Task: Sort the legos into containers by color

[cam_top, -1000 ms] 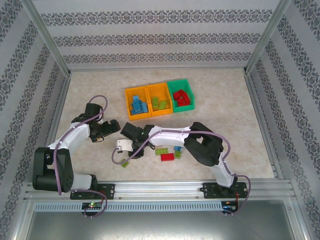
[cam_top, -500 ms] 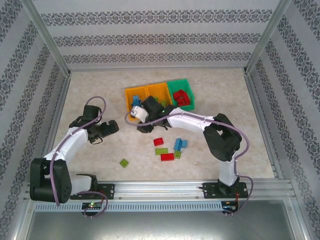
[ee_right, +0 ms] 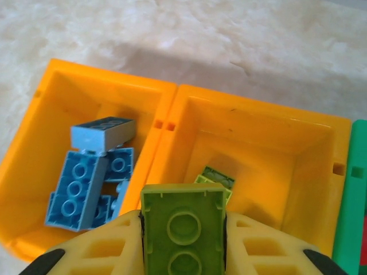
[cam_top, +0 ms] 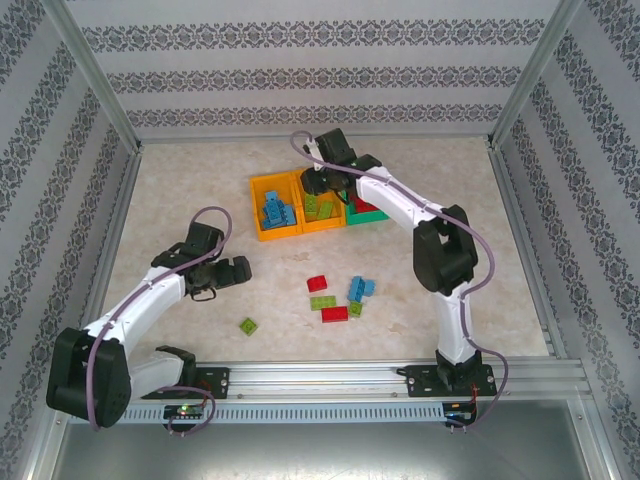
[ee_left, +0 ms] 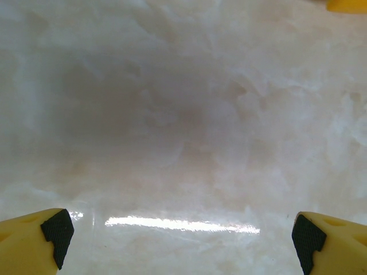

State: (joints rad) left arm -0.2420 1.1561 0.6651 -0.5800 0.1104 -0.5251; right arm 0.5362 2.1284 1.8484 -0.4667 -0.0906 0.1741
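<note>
Right wrist: right gripper (ee_right: pixel 183 252) grasps lime lego (ee_right: pixel 183 220) over middle bin (ee_right: pixel 261 113); left gripper (ee_left: pixel 182 234) released.

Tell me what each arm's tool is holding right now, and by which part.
The right tool pinches a lime green lego by its two opposite sides. The left tool is open, holding nothing.

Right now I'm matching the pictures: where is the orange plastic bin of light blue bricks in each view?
Top external: the orange plastic bin, leftmost of three, upper centre.
Right wrist: left half.
Left wrist: orange sliver, top right corner; which bin, cannot tell.
Shared landmark: the neighbouring orange bin with lime bricks.
</note>
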